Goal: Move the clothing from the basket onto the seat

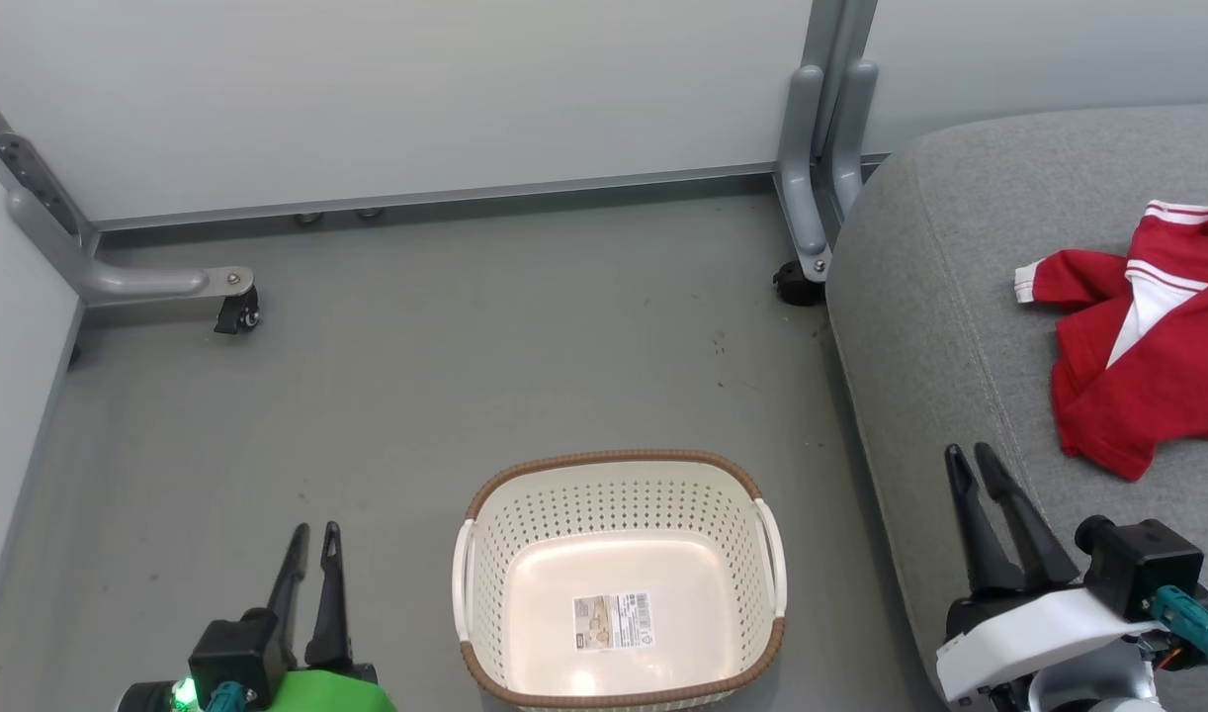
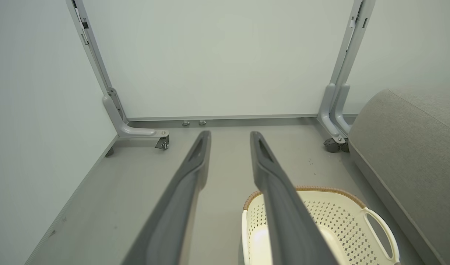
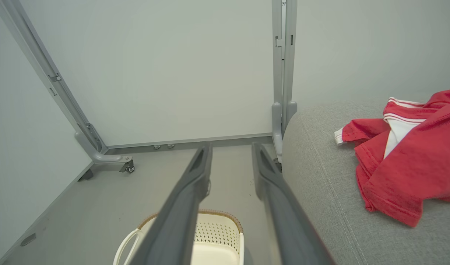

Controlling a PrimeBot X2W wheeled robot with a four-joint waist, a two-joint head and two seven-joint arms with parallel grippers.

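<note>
Tool L (image 1: 315, 530) & tool R (image 1: 967, 451) each parted narrowly, gripping nothing; clothing (image 1: 1148, 346) on seat (image 1: 920, 326).

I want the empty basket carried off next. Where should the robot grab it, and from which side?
Probably the right handle of the basket, from above: the white loop stands off the side, leaving a gap for one finger, and the right gripper is nearest it.

A grey floor (image 1: 416, 376) runs up to pale partition panels (image 1: 416, 89) set in a grey metal frame (image 1: 564, 186). In the left corner a curved frame leg (image 1: 139, 282) ends in a small black wheel (image 1: 238, 314). To the right, two upright posts (image 1: 826, 148) stand over another black wheel (image 1: 794, 284). A few dark specks (image 1: 718, 346) mark the floor near that wheel.
</note>
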